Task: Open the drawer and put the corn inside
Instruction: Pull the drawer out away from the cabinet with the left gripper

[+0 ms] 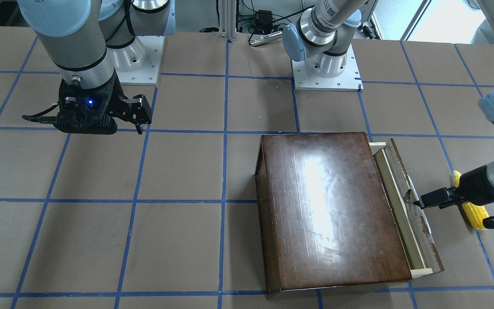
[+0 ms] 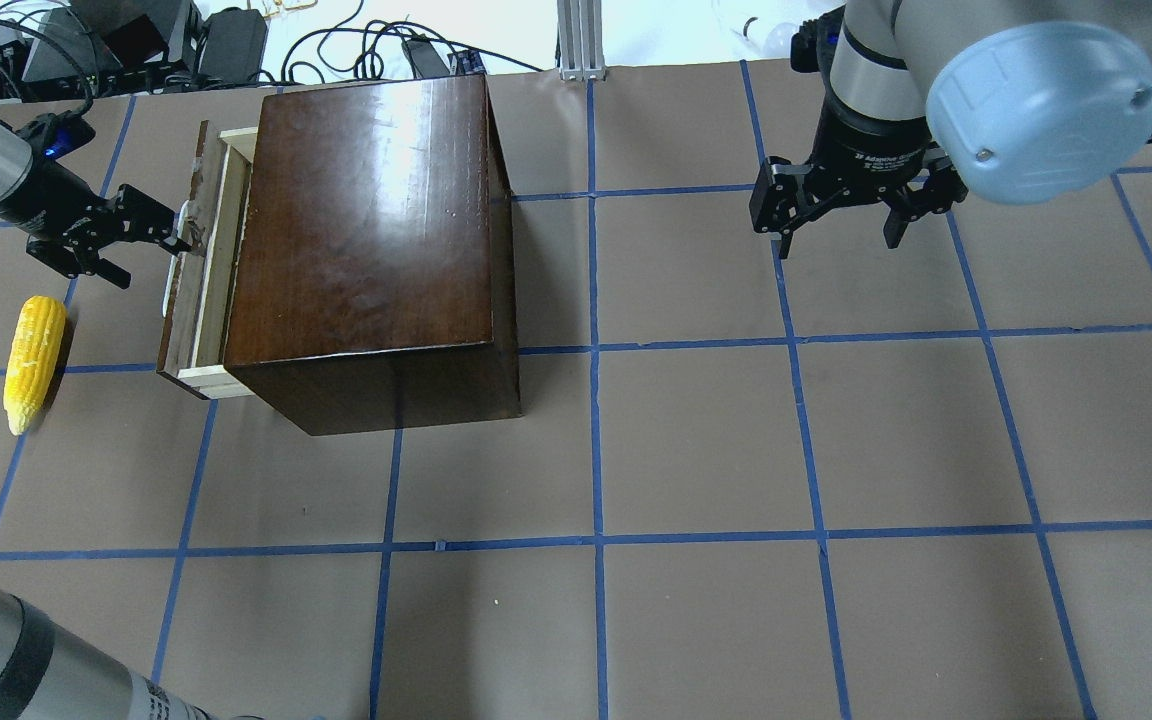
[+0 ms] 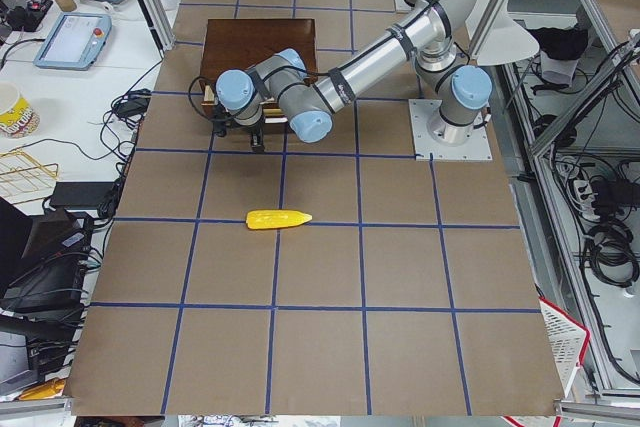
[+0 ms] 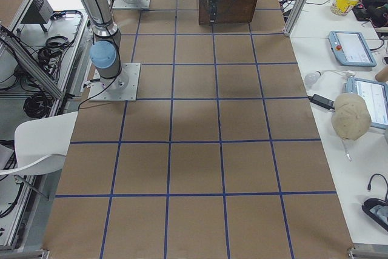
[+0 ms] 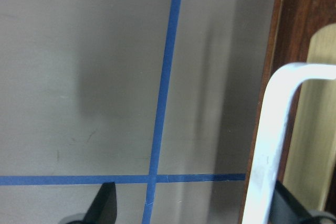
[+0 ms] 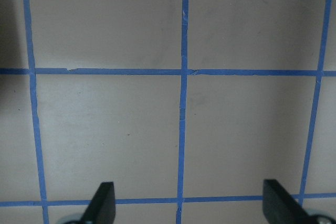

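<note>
Drawer of pale unfinished wood with a chipped dark-brown front panel is standing only a narrow gap out of its glossy dark-brown wooden box. Left hand is working low at that panel with its fingers spread. The white bar handle is lying between them, close against one finger, and is not being clamped. Bright yellow tapered corn cob is lying on the brown paper-covered counter, near the drawer front but apart from it. Right hand is hanging above the counter, well apart from the box, fingers wide open and carrying nothing.

Assessment: the opening step is in hand and is looking barely begun, as the gap is appearing too narrow for the cob. The next move is calling for a straight pull on the handle away from the box. Nothing is bracing the box, so it may be dragged along. The cob is lying in the drawer's line of travel and may be pushed.
</note>
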`<state>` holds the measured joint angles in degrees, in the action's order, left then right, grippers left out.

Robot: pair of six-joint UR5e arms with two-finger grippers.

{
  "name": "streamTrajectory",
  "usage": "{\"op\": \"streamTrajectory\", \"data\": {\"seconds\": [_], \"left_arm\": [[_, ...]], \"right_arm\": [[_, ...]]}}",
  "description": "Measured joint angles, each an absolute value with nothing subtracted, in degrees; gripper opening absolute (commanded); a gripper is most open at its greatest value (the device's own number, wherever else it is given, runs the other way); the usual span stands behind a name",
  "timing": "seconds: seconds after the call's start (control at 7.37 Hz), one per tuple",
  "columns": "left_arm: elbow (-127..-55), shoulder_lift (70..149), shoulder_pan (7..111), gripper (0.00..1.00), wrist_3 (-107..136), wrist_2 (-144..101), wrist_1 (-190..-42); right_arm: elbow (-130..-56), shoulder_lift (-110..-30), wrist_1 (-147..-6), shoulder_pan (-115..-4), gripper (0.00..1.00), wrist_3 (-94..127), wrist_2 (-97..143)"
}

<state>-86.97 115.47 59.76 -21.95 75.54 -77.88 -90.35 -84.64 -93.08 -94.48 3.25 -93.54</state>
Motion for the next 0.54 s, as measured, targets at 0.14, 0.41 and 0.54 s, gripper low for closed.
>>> {"op": "streamTrajectory", "data": {"seconds": [0.14, 0.41, 0.54], "left_arm": [[-86.8, 115.5, 59.6, 1.0, -22.0, 75.6, -77.9], [-86.6, 115.5, 59.5, 1.0, -22.0, 75.8, -77.9], [-86.6, 115.5, 59.4, 1.0, -22.0, 75.8, -77.9]], "right_arm": [[-90.3, -84.6, -93.1, -94.5, 1.0, 3.3, -93.6], [-90.4, -84.6, -93.1, -94.5, 1.0, 3.3, -93.5], [-90.4, -84.6, -93.1, -94.5, 1.0, 3.3, -93.5]]}}
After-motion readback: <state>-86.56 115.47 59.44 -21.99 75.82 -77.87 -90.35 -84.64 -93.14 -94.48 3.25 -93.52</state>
